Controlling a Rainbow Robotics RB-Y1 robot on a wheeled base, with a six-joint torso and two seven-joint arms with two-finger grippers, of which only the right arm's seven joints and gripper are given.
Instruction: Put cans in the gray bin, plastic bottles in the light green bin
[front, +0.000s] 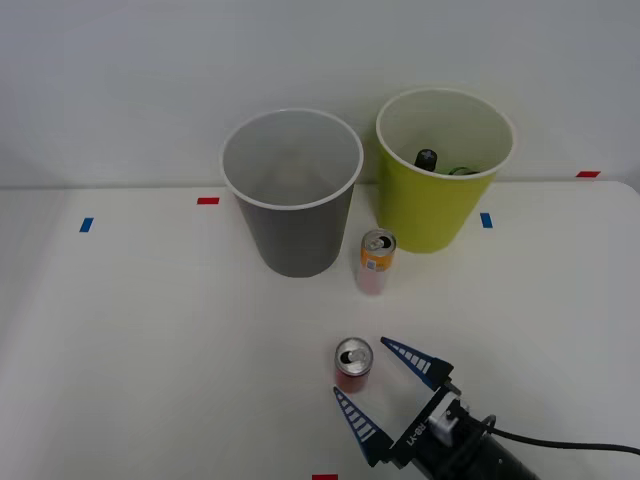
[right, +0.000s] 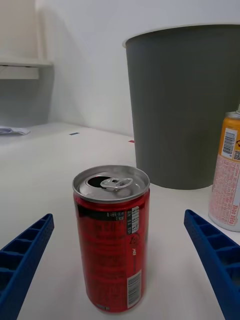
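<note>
On the white worktop (front: 150, 330), the right gripper (front: 387, 385) sits at the near edge, a little right of centre, with its blue ribbed jaws spread wide and released. The short red can (front: 353, 364) stands upright just in front of the jaws, partly between the two fingertips, with a clear gap on each side and neither finger touching it. From the wrist view the red can (right: 112, 235) shows its silver top with the pull-tab opened, and the blue fingers (right: 212, 260) stand apart from it on both sides.

Farther away and slightly to the right stands the orange and pink can (front: 376, 261), also upright, close to the gray bin and just in front of the gap between the two bins. In the wrist view this can (right: 227, 180) rises beside the gray bin (right: 185, 105).

The gray bin (front: 292, 190) stands at the far middle of the worktop, upright, its pale inside open to view. Just to its right stands the light green bin (front: 440, 170), near it but not touching. Inside the green bin lies a dark bottle (front: 440, 162) with a small black cap; little more of it can be made out.

Small red and blue tape marks (front: 208, 201) lie on the worktop near the bins.
</note>
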